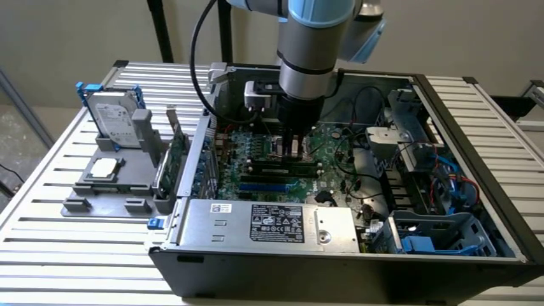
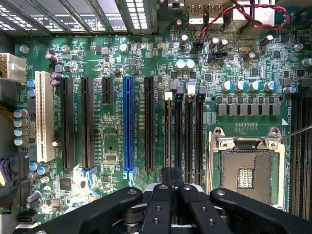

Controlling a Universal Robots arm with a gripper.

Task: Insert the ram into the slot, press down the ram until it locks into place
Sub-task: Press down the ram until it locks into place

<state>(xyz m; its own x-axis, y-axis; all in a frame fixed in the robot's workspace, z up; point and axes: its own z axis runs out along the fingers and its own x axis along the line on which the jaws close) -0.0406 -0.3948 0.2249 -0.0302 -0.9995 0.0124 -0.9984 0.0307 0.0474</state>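
Observation:
The ram (image 1: 283,169), a dark-green stick with black chips, stands on edge in the slot (image 1: 255,171) on the motherboard. In the wrist view the ram (image 2: 168,131) shows edge-on in the slot (image 2: 168,105) nearest the expansion sockets, with a white end clip against its far end. My gripper (image 1: 294,157) hangs straight down over the middle of the stick. The gripper (image 2: 173,176) is shut, its fingertips together right at the ram's top edge. They do not pinch the stick; whether they rest on it I cannot tell.
Three alike black slots (image 2: 189,131) lie beside the filled one. The bright blue connector (image 2: 128,124), black sockets and a bare CPU socket (image 2: 246,168) flank them. The open case (image 1: 476,166) walls, power supply (image 1: 272,223), cables and drive cage (image 1: 442,236) crowd round. A grey fixture (image 1: 111,178) sits on the slatted table.

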